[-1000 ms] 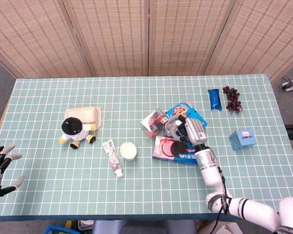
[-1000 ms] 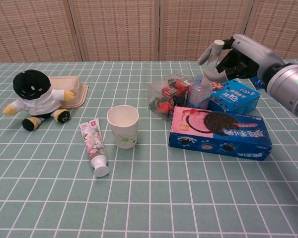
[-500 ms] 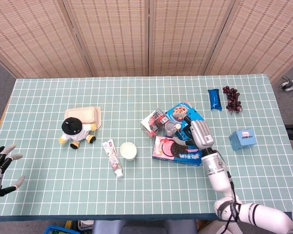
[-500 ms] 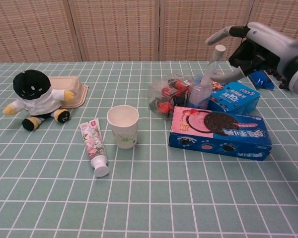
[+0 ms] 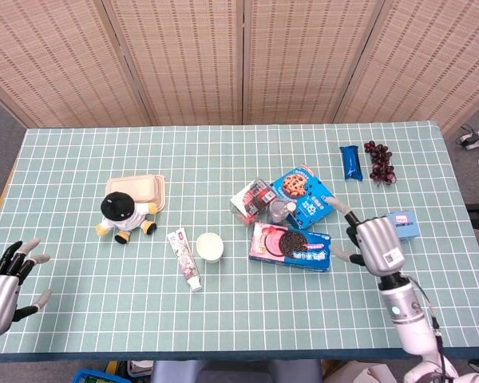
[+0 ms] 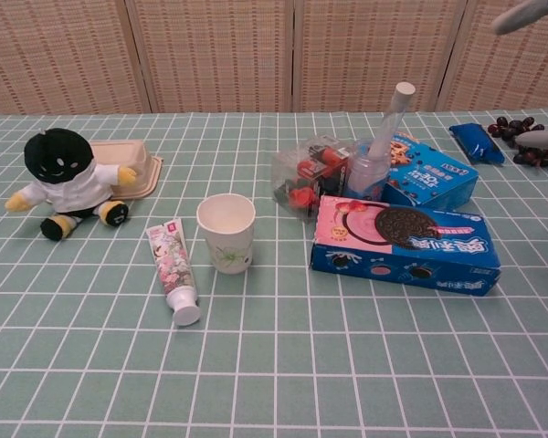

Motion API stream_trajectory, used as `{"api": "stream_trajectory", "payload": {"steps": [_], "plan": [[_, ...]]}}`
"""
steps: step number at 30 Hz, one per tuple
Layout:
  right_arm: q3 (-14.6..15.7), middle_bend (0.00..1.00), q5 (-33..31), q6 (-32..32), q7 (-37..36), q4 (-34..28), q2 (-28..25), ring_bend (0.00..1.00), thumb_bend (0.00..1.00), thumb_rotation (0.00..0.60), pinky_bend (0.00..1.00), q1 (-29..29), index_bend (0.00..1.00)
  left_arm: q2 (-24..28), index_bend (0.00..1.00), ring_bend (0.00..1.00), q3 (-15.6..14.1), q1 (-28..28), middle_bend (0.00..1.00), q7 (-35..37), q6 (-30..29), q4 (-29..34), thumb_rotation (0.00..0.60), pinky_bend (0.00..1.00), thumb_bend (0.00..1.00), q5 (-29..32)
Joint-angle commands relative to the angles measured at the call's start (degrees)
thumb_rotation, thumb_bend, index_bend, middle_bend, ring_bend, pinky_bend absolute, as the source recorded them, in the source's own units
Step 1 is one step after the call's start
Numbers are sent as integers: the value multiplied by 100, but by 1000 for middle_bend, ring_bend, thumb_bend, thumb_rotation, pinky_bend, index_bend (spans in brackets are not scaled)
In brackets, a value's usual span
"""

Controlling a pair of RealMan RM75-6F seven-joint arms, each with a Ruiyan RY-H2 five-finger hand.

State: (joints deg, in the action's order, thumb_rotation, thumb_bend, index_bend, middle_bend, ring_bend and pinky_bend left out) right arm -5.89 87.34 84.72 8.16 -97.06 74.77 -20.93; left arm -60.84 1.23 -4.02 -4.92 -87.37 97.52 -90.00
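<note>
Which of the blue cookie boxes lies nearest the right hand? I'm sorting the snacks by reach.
The long Oreo box with the pink end, lying flat beside the right hand. The other blue cookie box lies farther back, behind the small jar.

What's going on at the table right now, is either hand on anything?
Neither hand holds anything. The right hand hovers open near the table's right side, beside the small blue box and apart from the Oreo box. The clear bottle stands upright between the Oreo box and the blue cookie box, released by the right hand. The left hand is open at the near left corner, far from the plush doll, paper cup and tube.
</note>
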Motion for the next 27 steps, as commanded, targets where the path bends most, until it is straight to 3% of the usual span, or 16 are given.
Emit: {"api": "stream_trajectory", "payload": {"steps": [1, 6, 11, 13, 17, 21, 27], "plan": [[374, 991, 394, 569, 353, -99, -333, 1000, 98, 600, 1000, 519, 189, -30, 358, 85, -12, 13, 145, -46, -44, -3, 600, 299, 267, -40], [613, 907, 553, 1080, 525, -14, -567, 949, 100, 600, 1000, 1036, 201, -52, 357, 85, -5, 40, 145, -77, -116, 3, 600, 299, 267, -55], [726, 762, 604, 1359, 133, 530, -562, 798, 149, 600, 995, 1386, 339, -78, 355, 85, -11, 48, 146, -115, -127, -5, 600, 299, 267, -60], [744, 682, 538, 1334, 59, 688, -558, 696, 159, 600, 921, 1463, 379, -86, 355, 85, -8, 56, 146, -119, -141, -2, 600, 299, 267, -53], [693, 583, 249, 1203, 74, 946, -512, 527, 168, 600, 681, 1603, 423, -99, 355, 85, 7, 62, 146, -135, -150, -7, 600, 299, 267, -19], [633, 560, 151, 1091, 83, 791, -665, 489, 178, 600, 588, 1636, 429, -116, 355, 85, 19, 52, 146, -183, -133, -3, 600, 299, 267, 1], [602, 557, 105, 888, -7, 722, -798, 487, 180, 600, 584, 1659, 429, -145, 355, 85, 22, 50, 146, -267, -126, -2, 600, 300, 267, 17]]}}
